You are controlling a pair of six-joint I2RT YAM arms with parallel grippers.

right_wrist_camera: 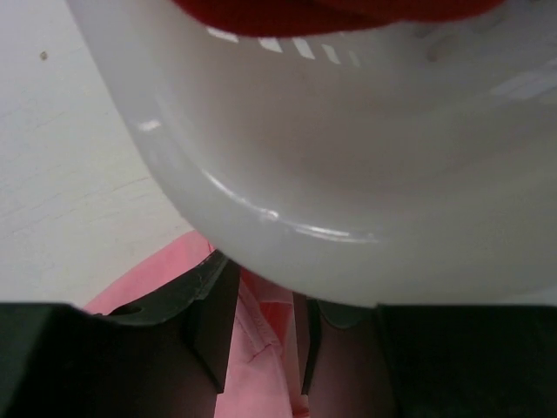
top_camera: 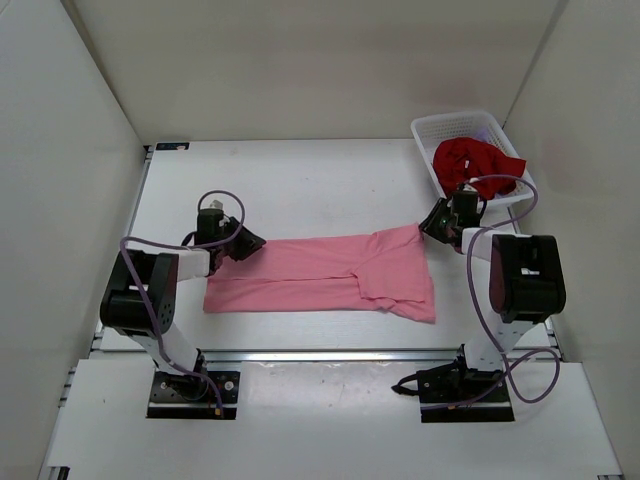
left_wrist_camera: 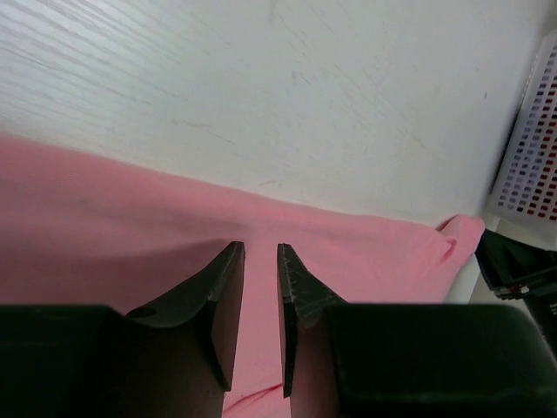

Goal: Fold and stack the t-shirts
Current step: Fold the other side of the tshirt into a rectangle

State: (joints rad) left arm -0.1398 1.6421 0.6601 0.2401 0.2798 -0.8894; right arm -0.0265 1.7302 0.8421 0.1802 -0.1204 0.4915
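Pink t-shirt (top_camera: 330, 272) was limp and light; left tool (left_wrist_camera: 259, 249) and right tool (right_wrist_camera: 261, 292) were each part open near a far-edge corner.

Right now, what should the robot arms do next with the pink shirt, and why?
Probably grip and lift both far corners together and bring them toward the near edge, folding it in half. The pink shirt lies flat, and the left gripper and right gripper are each part open near a far corner.
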